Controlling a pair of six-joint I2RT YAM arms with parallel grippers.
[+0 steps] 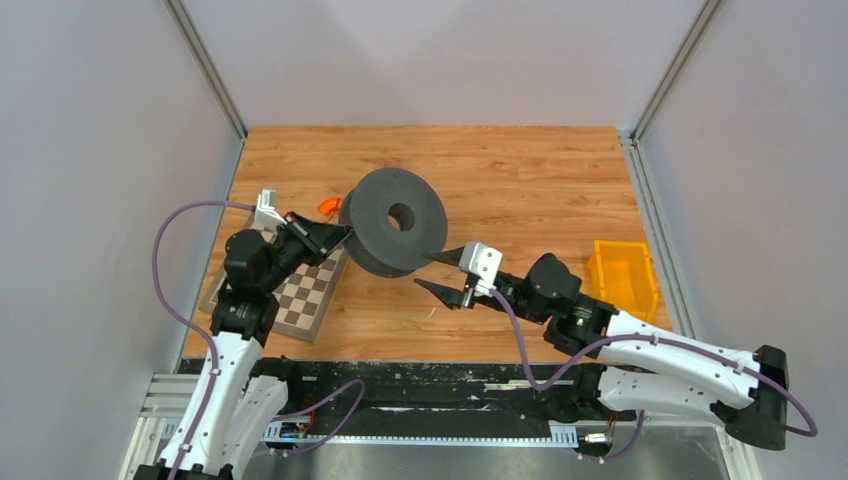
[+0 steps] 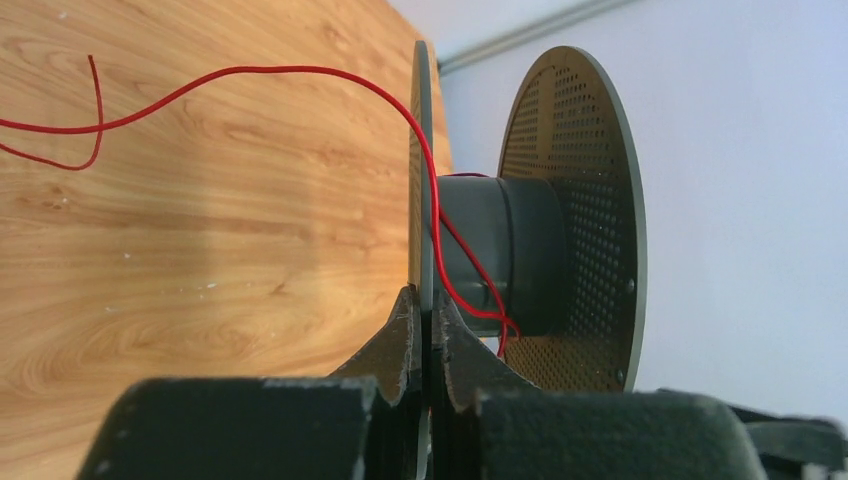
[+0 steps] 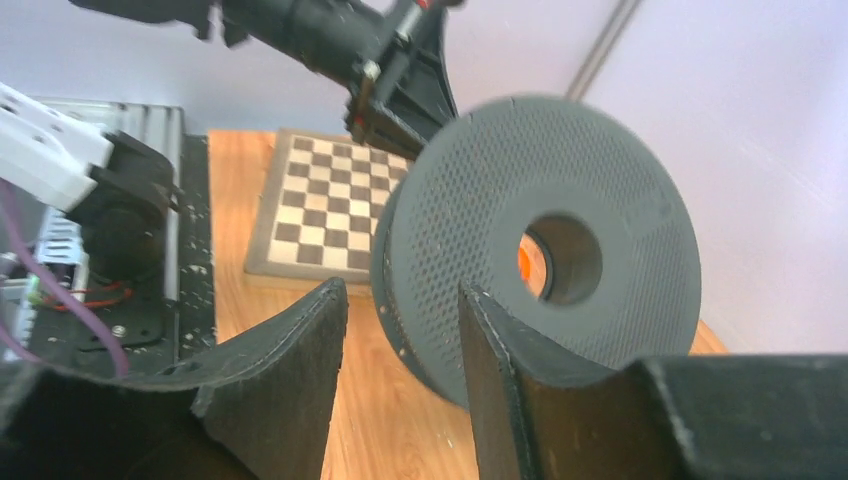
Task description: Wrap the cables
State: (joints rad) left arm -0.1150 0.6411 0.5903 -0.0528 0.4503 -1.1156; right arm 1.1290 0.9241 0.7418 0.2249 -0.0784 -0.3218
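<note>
We log: left gripper (image 2: pixel 424 305) pinching spool (image 1: pixel 392 222) rim at 9 o'clock | right gripper (image 1: pixel 425 271) wide, empty, at 5 o'clock | red wire (image 2: pixel 250 75) crosses rim onto hub, tail end in view at upper left

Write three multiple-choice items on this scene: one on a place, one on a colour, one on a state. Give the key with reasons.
1. In the top view, where is the yellow bin?
A. left
B. right
C. far middle

2. What colour is the wire running to the spool?
A. blue
B. green
C. red

3. The left gripper is:
A. shut on the spool's flange
B. wide open, clear of everything
C. holding a pen

Key:
1 B, as the bin stands near the tabletop's right edge.
2 C, as the left wrist view shows a red strand crossing the wood to the hub.
3 A, as both fingers pinch the thin disc with no gap.
</note>
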